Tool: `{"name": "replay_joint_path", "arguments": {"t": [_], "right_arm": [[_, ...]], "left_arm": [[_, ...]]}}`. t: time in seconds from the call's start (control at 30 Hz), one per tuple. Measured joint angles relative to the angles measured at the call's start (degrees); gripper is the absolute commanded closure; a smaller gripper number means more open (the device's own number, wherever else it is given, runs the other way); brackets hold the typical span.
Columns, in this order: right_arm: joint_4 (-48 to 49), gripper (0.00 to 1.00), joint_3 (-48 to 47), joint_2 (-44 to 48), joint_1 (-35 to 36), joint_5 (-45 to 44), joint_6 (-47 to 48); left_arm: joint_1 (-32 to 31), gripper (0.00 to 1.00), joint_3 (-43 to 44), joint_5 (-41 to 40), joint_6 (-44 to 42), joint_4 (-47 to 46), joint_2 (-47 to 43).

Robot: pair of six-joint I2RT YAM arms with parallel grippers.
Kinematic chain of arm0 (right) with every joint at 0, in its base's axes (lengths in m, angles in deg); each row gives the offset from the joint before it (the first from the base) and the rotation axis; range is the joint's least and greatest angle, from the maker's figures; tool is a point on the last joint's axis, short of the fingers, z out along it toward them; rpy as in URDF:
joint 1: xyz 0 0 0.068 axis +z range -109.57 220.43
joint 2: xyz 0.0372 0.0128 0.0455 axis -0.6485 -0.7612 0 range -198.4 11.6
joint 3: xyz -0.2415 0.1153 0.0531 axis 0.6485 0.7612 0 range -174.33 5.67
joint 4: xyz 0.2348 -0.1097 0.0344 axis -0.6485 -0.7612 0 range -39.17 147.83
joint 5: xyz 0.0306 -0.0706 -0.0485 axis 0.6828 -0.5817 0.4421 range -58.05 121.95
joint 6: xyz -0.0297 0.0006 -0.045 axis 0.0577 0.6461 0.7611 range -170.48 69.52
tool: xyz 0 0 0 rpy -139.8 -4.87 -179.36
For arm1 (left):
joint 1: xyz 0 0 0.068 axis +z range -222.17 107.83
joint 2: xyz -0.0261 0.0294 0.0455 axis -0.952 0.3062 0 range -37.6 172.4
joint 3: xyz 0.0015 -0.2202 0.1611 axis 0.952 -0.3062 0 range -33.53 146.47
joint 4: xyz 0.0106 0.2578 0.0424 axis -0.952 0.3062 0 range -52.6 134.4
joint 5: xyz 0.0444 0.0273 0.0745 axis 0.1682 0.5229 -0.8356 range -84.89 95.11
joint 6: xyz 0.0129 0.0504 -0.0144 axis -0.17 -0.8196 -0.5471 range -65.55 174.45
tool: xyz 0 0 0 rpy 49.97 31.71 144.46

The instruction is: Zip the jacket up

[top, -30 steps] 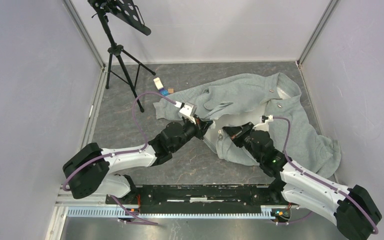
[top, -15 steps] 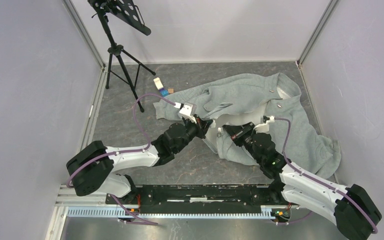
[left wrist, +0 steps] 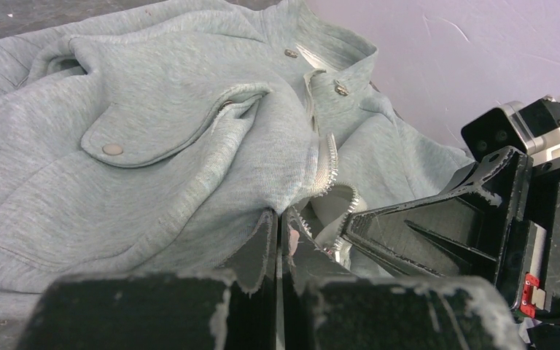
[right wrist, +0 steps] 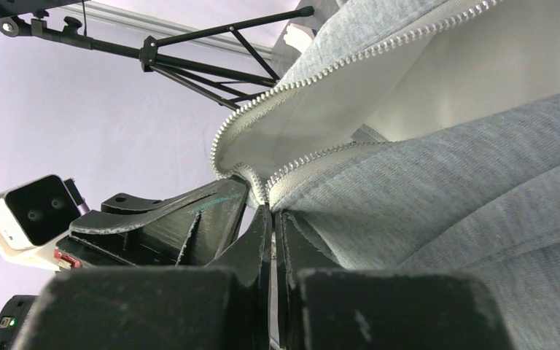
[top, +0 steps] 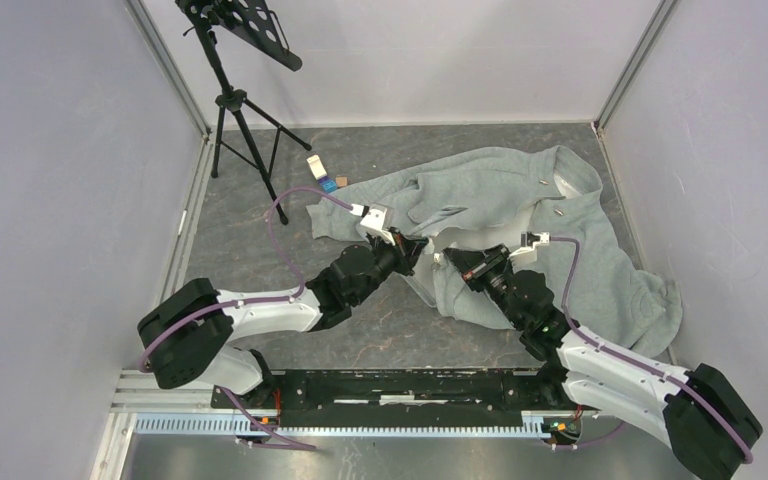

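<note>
Top external view: the jacket (top: 545,215) is seen crumpled over the dark table (top: 400,335), spread from the centre out towards two and three o'clock, with its collar up at one o'clock. The front is laid open, and pale lining (top: 480,240) is shown between the two sides of the zipper (right wrist: 350,62).

The left gripper (top: 415,250) is reached in from seven o'clock and the right gripper (top: 452,264) from five o'clock. They are held just beside each other at the zipper's lower end.

Left wrist view now: the fingers (left wrist: 261,244) are pressed together, with the jacket's lower front edge pinched at their tips. In the right wrist view the other pair is likewise closed tight, and the facing zipper end is nipped there, its teeth curling off towards one o'clock.

A patch pocket (left wrist: 160,109) with a metal snap (left wrist: 112,149) is caught at ten o'clock in the left wrist view. Its mouth is gaping slightly, but what is held inside cannot be told.

A tripod stand (top: 232,100) is set at eleven o'clock. A white object (top: 316,166) and a blue object (top: 328,184) are laid near the jacket's far edge, and any print on them is too small to be read.
</note>
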Motion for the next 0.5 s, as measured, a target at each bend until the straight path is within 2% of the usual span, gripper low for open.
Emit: {"name": "replay_joint_path", "arguments": {"t": [0.5], "right_arm": [[2.2,1.00,0.0,-1.7,0.0,0.9,0.0]], "left_arm": [[0.0,0.98,0.2,0.4,0.5,-0.9,0.0]]}}
